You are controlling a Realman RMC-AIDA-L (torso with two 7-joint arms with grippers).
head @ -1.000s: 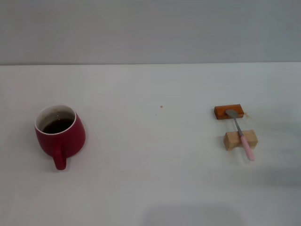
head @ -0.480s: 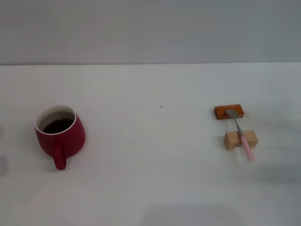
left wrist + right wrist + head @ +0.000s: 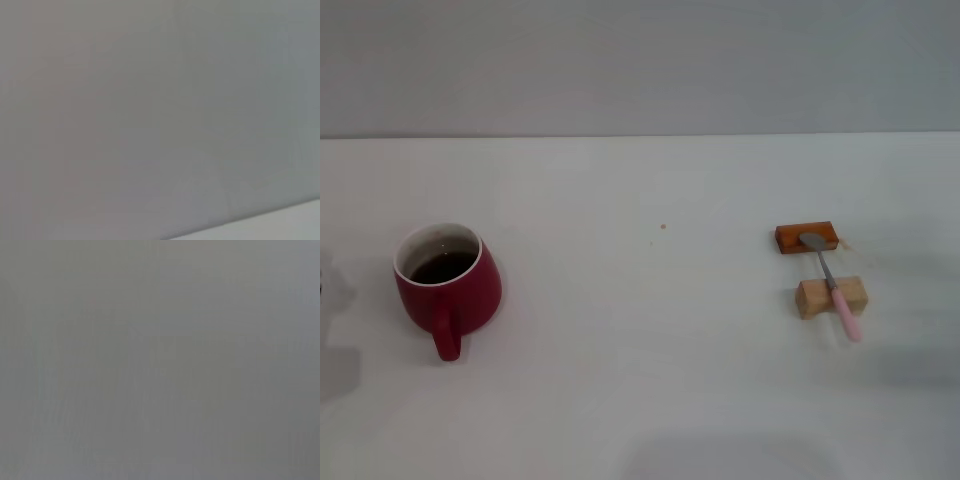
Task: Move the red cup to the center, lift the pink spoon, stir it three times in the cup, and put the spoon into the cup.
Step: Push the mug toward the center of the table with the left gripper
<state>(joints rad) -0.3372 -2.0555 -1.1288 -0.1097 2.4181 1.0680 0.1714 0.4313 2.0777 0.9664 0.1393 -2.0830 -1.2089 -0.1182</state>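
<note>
1. The tabletop (image 3: 650, 380) lies bare across its middle, between the red cup (image 3: 448, 285) at 9 o'clock and the spoon (image 3: 832, 284) at 3 o'clock, which are well apart.
2. The cup stands upright with its mouth uncovered and its handle pointing to 6 o'clock; bare surface rings it.
3. The spoon lies across an orange-brown block (image 3: 807, 237) and a tan block (image 3: 831, 297); its pink handle juts past the tan block toward 5 o'clock, raised off the surface.
4. A small speck (image 3: 663, 226) lies near the middle, toward 12 o'clock.
</note>
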